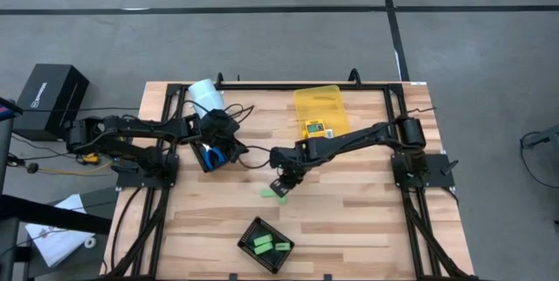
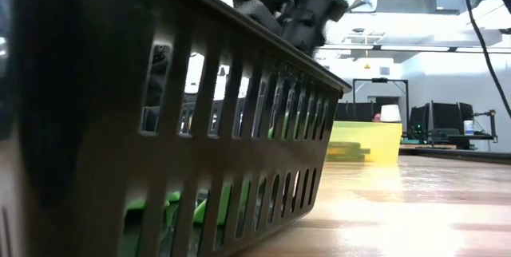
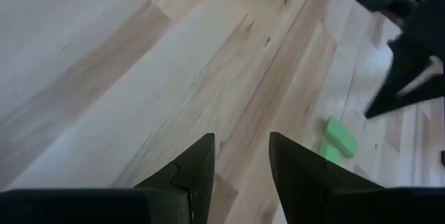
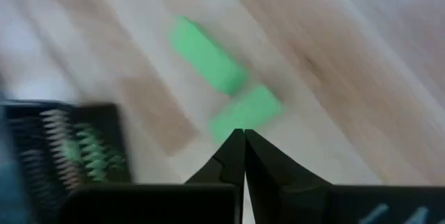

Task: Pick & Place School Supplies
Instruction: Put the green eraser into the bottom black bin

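Note:
Two light-green oblong pieces lie flat on the wood near the table's middle. My right gripper is shut, with its tips just over the end of the nearer piece. More green pieces lie in a black tray at the near edge. My left gripper is open and holds nothing. It hangs over the wood beside a black tray holding blue-handled scissors. A yellow-orange pack lies in the yellow bin. My right gripper points its shut fingertips slanting down at the end of the nearer green piece. I cannot tell whether they touch it. Nothing sits between the fingers, and the piece lies flat on the table.
A pale cylinder stands at the far left of the table. In the low view the near black tray's slotted wall fills the foreground, with the yellow bin behind it. Bare wood spreads over the table's right and near-left parts.

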Controlling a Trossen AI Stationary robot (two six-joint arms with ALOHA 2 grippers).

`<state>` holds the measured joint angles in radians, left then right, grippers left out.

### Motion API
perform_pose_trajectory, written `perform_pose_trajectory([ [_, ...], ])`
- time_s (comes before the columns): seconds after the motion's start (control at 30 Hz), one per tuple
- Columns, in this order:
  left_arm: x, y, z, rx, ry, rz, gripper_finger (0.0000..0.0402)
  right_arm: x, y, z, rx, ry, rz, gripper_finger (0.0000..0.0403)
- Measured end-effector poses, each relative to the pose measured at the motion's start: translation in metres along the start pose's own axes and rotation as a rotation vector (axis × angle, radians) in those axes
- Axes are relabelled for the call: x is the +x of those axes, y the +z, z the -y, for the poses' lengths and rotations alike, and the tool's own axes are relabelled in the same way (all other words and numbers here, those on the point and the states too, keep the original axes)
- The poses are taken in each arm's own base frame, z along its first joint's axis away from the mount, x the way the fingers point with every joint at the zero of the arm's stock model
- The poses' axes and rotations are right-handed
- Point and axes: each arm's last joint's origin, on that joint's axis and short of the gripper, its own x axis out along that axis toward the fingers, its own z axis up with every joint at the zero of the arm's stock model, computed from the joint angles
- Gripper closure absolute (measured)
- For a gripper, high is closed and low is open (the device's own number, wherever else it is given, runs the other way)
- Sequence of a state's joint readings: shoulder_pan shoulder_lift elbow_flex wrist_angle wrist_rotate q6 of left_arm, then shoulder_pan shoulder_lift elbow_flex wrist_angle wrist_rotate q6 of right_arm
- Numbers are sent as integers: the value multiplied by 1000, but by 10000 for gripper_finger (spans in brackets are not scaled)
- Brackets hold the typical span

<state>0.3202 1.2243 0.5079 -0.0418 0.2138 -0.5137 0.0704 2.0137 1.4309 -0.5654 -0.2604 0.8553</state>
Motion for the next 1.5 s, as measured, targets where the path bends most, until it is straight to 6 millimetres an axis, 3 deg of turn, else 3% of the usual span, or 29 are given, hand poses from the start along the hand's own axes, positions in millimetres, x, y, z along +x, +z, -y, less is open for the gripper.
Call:
perform_pose_trajectory([
  [0.23, 0, 2, 1, -17, -12, 20, 270, 30, 0, -1, 17, 42, -40, 402],
  [0.97, 0, 5, 3, -9, -30, 52, 270, 32, 17, 19, 46, 20, -36, 403],
  [1.5, 0, 5, 3, -5, -28, 53, 270, 24, 34, 44, 30, -23, -41, 403],
])
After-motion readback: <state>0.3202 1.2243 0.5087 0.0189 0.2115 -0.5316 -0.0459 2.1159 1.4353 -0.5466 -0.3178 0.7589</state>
